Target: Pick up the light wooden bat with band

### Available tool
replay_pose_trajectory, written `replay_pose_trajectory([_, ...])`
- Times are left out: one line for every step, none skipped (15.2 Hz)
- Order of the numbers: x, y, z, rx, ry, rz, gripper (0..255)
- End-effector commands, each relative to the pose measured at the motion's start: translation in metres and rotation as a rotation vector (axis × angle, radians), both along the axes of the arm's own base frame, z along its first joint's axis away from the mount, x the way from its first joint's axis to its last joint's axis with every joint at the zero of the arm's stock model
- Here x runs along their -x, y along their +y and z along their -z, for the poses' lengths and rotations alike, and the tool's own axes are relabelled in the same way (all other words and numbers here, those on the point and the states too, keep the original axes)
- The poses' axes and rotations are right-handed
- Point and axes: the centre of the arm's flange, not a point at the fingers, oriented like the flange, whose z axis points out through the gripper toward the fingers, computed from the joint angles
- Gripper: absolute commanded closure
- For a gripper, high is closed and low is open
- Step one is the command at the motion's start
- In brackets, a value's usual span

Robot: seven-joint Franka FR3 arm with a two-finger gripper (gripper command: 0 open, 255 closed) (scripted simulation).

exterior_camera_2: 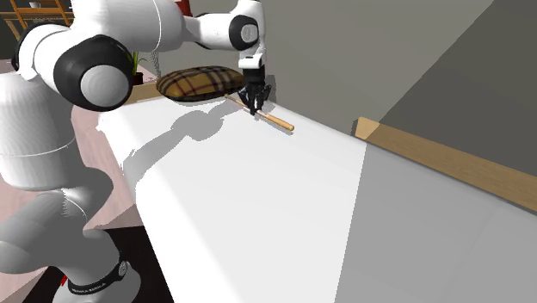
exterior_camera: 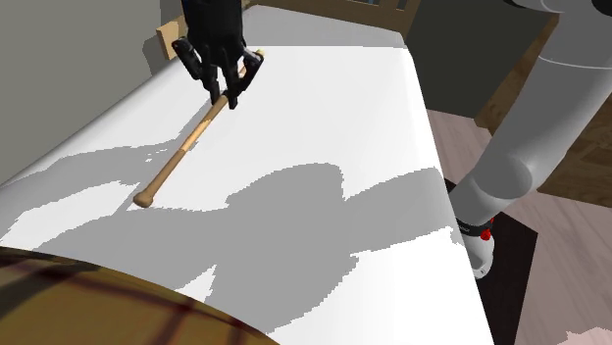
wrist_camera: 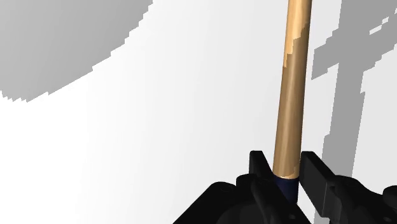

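Claw [wrist_camera: 285, 168] clasps bat [wrist_camera: 292, 95] (dark band [wrist_camera: 287, 188]) just above bed [exterior_camera: 324, 108].

white bed [exterior_camera: 324, 108] | plaid cushion [exterior_camera_2: 200, 83] | wooden frame [exterior_camera_2: 447, 163] | grey wall [exterior_camera_2: 361, 52]

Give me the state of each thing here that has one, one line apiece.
tool: shut on the bat, clasping it from both sides at its dark band.
bat: gripped, held a little above the white surface.
plaid cushion: lying flat, apart from the tool.
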Motion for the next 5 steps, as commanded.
replay_pose_trajectory([0.0, 0.0, -0.012, 0.0, 0.0, 0.0, 255])
replay_pose_trajectory([0.0, 0.0, -0.017, 0.0, 0.0, 0.0, 255])
replay_pose_trajectory([0.0, 0.0, -0.022, 0.0, 0.0, 0.0, 255])
replay_pose_trajectory([0.0, 0.0, -0.023, 0.0, 0.0, 0.0, 255])
replay_pose_trajectory([0.0, 0.0, -0.023, 0.0, 0.0, 0.0, 255])
